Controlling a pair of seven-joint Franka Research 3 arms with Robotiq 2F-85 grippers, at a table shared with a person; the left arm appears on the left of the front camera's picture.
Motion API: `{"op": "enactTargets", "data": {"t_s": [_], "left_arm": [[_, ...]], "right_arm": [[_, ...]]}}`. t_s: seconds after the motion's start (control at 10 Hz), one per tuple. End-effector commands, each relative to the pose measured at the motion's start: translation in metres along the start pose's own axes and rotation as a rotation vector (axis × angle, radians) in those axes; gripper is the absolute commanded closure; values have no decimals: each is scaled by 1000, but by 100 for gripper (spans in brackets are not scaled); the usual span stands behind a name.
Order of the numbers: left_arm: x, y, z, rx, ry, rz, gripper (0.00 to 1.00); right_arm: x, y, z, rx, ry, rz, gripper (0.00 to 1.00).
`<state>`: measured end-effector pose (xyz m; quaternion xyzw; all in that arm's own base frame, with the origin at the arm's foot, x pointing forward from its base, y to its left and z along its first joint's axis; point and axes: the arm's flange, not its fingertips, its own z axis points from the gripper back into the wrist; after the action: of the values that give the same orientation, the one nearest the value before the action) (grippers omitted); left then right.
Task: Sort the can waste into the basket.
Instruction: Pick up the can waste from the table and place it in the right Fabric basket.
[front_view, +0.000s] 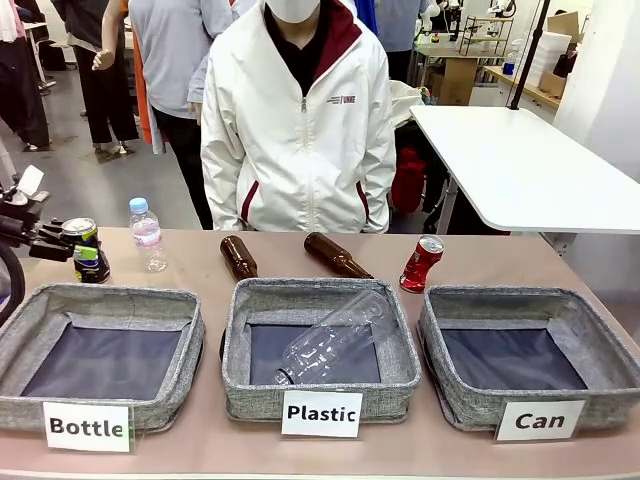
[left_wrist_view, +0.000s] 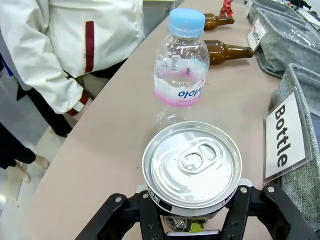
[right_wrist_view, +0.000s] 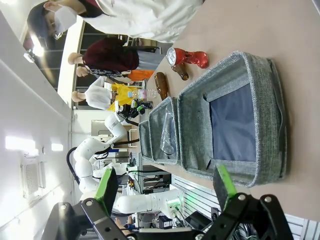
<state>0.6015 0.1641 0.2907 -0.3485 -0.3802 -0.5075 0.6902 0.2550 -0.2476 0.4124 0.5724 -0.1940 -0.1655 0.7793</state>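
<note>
Carefully now: the blue can is gripped at the far left, and the basket lies at the right.

The left pincer (left_wrist_view: 192, 212) is closed on the dark blue can (left_wrist_view: 192, 162) just under its silver top, at the far left of the tabletop (front_view: 300, 455), beyond the Bottle tray (front_view: 30, 300). A clear bottle (front_view: 147, 235) stands just beside it, so I judge a straight lift first is best, keeping the can upright, then a carry rightward over the trays to the basket marked "Can" (front_view: 455, 395). The right pincer (right_wrist_view: 165, 190) hangs wide open, empty, to the right of that basket. The red dented can (front_view: 421, 262) stands just beyond its far-left corner.
</note>
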Motion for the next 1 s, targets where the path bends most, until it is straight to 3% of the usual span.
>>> {"op": "enactTargets", "data": {"t_s": [0.0,0.3,0.5,0.6,0.7,0.9], "left_arm": [[1,5,3,-12,2,-31,100],[17,-2,18,76,-12,-31,100],[88,-31,75,167,-4,30,100],[126,-65,103,90,62,29,87],[157,-111,126,26,107,-10,87],[169,-198,143,-170,91,-74,87]], "right_arm": [[5,1,2,22,-11,29,0],[5,1,2,22,-11,29,0],[5,1,2,22,-11,29,0],[5,1,2,22,-11,29,0],[5,1,2,22,-11,29,0],[5,1,2,22,-11,29,0]]}}
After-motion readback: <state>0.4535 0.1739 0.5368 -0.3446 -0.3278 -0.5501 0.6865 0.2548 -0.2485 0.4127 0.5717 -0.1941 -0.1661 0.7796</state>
